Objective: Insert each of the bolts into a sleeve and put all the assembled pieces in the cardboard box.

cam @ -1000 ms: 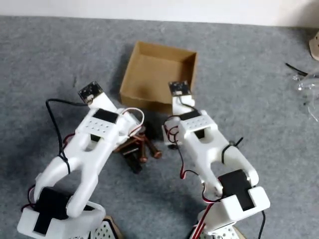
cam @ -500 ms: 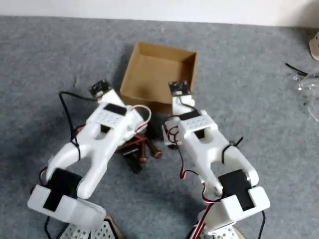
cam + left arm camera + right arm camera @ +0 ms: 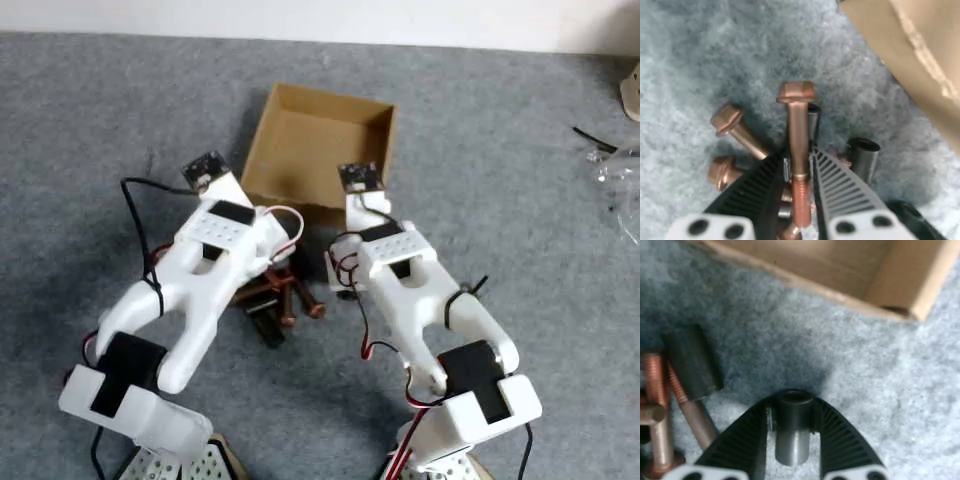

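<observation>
Left wrist view: your left claw (image 3: pixel 799 167) was clamped on a copper bolt (image 3: pixel 798 125) by its shank, with the hex head sticking out past the fingertips.
Right wrist view: your right claw (image 3: pixel 792 405) pinched a dark sleeve (image 3: pixel 792 432) between its fingers, with the open end pointing away from the claw.
Loose parts: other bolts (image 3: pixel 735 127) and a second sleeve (image 3: pixel 864 156) lay on the desk (image 3: pixel 690 50) just beside your left claw.
Box: the cardboard box (image 3: pixel 388 140) sat just beyond both claws.
</observation>
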`<state>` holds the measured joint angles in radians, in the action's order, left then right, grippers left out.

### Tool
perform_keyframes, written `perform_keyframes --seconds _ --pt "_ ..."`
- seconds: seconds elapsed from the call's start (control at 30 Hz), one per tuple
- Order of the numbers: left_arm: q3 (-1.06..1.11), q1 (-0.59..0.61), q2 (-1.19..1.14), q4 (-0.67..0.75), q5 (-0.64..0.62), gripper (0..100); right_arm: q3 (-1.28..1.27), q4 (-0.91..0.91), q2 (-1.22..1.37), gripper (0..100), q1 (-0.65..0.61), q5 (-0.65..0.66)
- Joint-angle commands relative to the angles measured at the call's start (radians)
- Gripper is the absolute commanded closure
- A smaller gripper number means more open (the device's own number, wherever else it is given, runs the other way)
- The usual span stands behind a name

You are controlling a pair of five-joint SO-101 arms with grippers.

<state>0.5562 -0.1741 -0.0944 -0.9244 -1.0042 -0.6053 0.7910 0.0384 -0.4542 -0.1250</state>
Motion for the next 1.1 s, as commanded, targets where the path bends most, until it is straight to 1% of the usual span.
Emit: perform_keyframes --seconds 0.0,0.13,0.3,0.37,0.47,0.53,0.63,0.73,0.83,0.9,1.03,1.07 --pt "-0.016 0.025 -0.025 -0.041 0.049 99 0.018 -0.028 -0.047 99.5 0.001 -0.002" --pt "-0.07 0.027 -0.025 -0.118 0.049 100 0.018 -0.028 -0.047 99.5 -0.001 -0.002" --pt "-0.171 0.021 0.024 -0.269 0.049 100 0.018 -0.028 -0.047 99.5 -0.002 -0.002" --pt "-0.173 0.021 0.068 -0.293 0.051 100 0.018 -0.028 -0.047 99.5 -0.002 -0.002" --pt "-0.137 0.021 0.12 -0.293 0.052 100 0.018 -0.028 -0.047 99.5 -0.002 -0.002" --pt "-0.117 0.022 0.157 -0.293 0.095 100 0.018 -0.028 -0.047 99.5 -0.002 -0.002" --pt "-0.11 0.03 0.191 -0.293 0.206 100 0.018 -0.028 -0.047 99.5 -0.002 -0.002" --pt "-0.108 0.03 0.193 -0.293 0.328 100 0.018 -0.028 -0.047 99.5 -0.002 -0.002" --pt "-0.111 0.03 0.18 -0.293 0.416 100 0.018 -0.028 -0.047 99.5 -0.002 -0.002" --pt "-0.108 0.03 0.177 -0.293 0.442 100 0.018 -0.028 -0.047 99.5 -0.002 -0.002" --pt "-0.116 0.03 0.18 -0.288 0.446 100 0.018 -0.03 -0.047 99.5 -0.004 -0.002" --pt "-0.114 0.03 0.185 -0.267 0.446 100 0.018 -0.03 -0.047 99.5 -0.004 -0.002"
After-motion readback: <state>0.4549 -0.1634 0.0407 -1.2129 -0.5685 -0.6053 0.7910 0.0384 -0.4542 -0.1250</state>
